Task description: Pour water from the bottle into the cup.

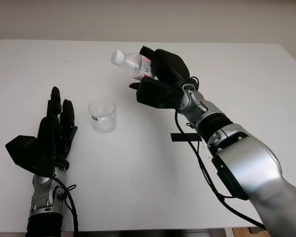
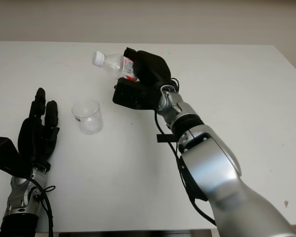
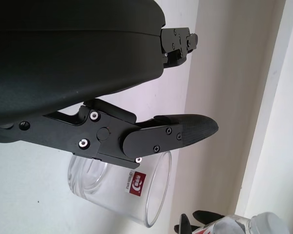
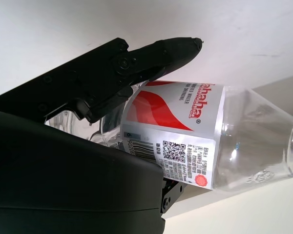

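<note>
My right hand (image 1: 160,74) is shut on a clear plastic bottle (image 1: 133,64) with a white cap and a red-and-white label (image 4: 185,131). It holds the bottle in the air, tilted, with the capped neck pointing left and slightly up, above and to the right of the cup. The clear cup (image 1: 102,115) stands upright on the white table (image 1: 138,168), left of centre. My left hand (image 1: 54,131) is open, just left of the cup and apart from it. The cup (image 3: 119,187) lies beyond the left hand's fingers (image 3: 185,129) in the left wrist view.
A short strip of black tape (image 1: 185,137) lies on the table under my right forearm. The table's far edge meets a pale wall (image 1: 148,19).
</note>
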You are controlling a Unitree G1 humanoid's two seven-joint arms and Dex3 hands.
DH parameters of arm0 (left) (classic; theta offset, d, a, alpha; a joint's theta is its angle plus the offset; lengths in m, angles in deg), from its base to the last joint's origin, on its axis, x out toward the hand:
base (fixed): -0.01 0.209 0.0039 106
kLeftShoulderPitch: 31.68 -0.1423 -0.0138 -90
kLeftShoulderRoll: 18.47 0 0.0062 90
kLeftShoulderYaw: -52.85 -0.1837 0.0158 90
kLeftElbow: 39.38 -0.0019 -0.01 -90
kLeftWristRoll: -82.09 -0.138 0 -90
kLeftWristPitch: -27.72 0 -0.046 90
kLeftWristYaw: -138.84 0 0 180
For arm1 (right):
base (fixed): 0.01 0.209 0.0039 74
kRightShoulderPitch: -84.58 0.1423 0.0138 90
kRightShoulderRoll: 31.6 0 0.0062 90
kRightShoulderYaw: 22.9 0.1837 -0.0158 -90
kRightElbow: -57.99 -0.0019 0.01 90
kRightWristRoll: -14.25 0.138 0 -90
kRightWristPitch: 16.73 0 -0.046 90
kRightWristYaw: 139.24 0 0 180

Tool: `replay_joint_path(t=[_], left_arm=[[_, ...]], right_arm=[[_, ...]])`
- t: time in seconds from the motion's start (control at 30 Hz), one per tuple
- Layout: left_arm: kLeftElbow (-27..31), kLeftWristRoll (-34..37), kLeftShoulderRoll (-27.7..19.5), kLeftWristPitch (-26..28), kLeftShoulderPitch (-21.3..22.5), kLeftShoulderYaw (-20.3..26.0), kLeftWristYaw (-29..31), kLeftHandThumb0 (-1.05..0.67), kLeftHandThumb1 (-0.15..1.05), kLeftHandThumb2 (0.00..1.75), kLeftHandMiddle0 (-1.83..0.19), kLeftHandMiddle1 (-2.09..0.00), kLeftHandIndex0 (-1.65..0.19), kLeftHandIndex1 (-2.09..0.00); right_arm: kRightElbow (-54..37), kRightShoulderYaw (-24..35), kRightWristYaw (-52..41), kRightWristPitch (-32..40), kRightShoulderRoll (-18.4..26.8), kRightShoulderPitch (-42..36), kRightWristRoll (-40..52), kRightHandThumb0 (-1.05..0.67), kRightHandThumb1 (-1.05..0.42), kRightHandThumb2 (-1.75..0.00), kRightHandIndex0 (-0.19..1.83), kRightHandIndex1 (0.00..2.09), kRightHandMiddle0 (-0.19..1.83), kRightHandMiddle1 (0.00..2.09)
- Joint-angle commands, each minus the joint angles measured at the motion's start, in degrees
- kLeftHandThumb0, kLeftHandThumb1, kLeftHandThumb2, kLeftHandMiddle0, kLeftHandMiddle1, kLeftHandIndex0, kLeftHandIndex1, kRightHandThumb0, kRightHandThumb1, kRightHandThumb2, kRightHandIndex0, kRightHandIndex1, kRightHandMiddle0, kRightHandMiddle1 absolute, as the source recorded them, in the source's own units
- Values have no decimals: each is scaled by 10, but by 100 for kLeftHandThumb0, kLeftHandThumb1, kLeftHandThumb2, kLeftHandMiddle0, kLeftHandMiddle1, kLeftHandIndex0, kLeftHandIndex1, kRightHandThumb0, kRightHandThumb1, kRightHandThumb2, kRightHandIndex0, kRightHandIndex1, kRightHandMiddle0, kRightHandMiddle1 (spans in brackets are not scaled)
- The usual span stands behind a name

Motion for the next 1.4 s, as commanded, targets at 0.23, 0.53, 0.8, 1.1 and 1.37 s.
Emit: replay_joint_path(t=[0.23, 0.53, 0.8, 1.1, 1.37], left_arm=[[-15, -3, 11, -8, -8, -4, 0, -61, 105, 53, 9, -6, 10, -6], [-17, -10, 12, -15, -12, -7, -3, -60, 105, 56, 9, -5, 10, -5], [-21, -3, 20, -20, -8, -5, -6, -60, 105, 54, 9, -5, 10, -6], [-28, -5, 21, -28, -5, -5, -2, -59, 105, 55, 9, -5, 10, -5], [-33, -7, 24, -30, 0, -5, -5, -58, 105, 54, 9, -6, 9, -6]], right_arm=[[2, -70, 64, 33, 4, 38, -72, -45, -105, -24, 87, 209, 62, 209], [6, -140, 112, 48, 5, 53, -140, -43, -105, -26, 114, 209, 56, 209], [6, -168, 160, 37, 8, 56, -165, -42, -105, -24, 116, 209, 59, 209], [7, -201, 197, 40, 8, 66, -195, -46, -105, -23, 121, 209, 54, 209], [8, -228, 249, 34, 11, 73, -221, -49, -105, -18, 118, 209, 31, 182]])
